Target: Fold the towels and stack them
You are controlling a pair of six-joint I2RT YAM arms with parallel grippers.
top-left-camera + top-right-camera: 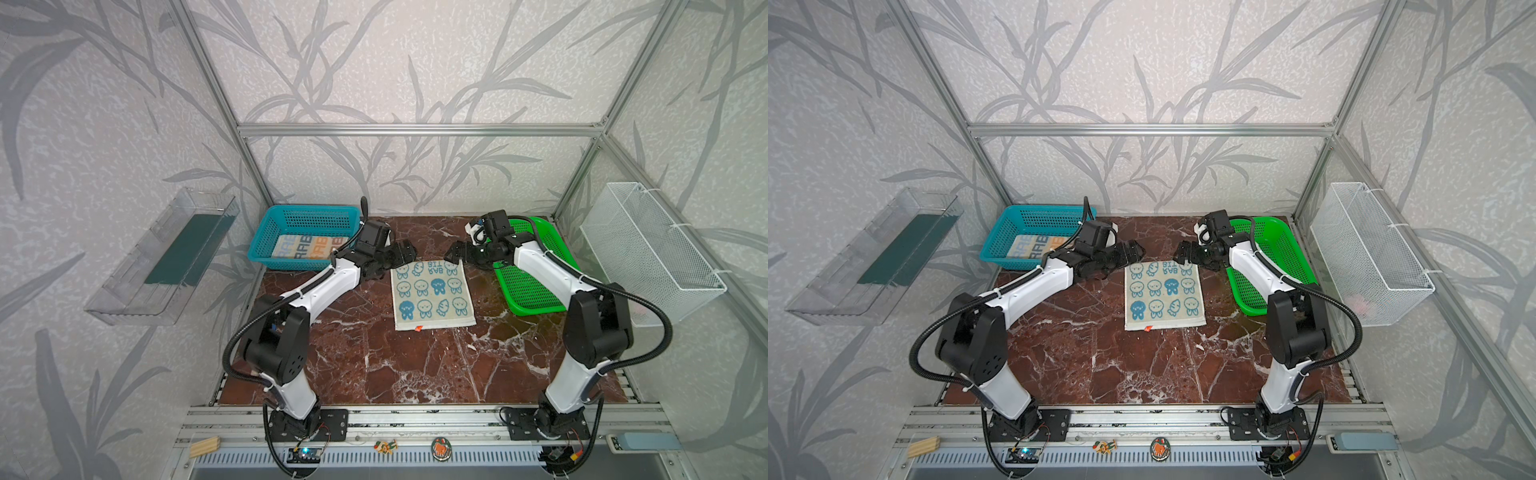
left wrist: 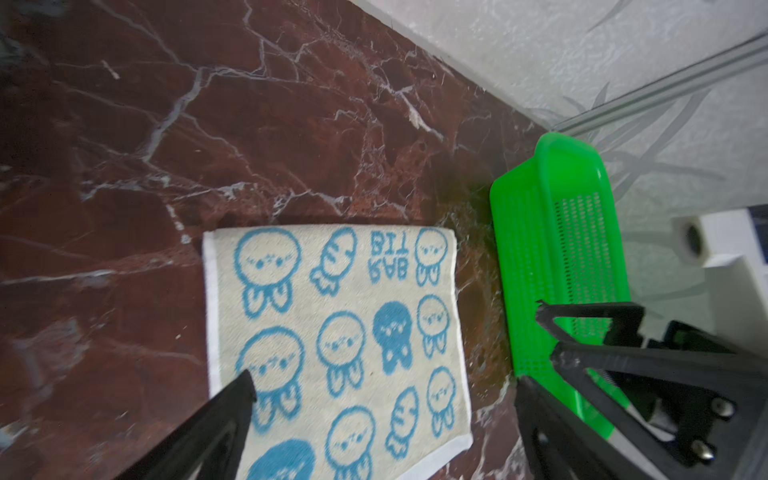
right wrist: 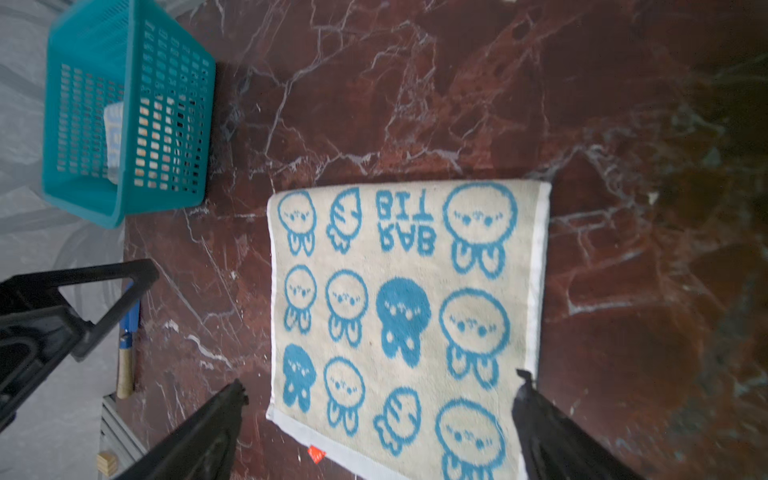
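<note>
On the bench (image 1: 374, 365), the blue-bunny towel (image 1: 432, 297) lies flat near the middle, the left pincer (image 1: 405, 254) and right pincer (image 1: 455, 252) both gaping empty at its far corners; I'd nip each corner squarely, lift together, and carry them level to the near hem, edges matched.

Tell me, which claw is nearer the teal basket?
Left. The left gripper hovers beside the teal basket; the right gripper is across the towel, by the green tray.
</note>
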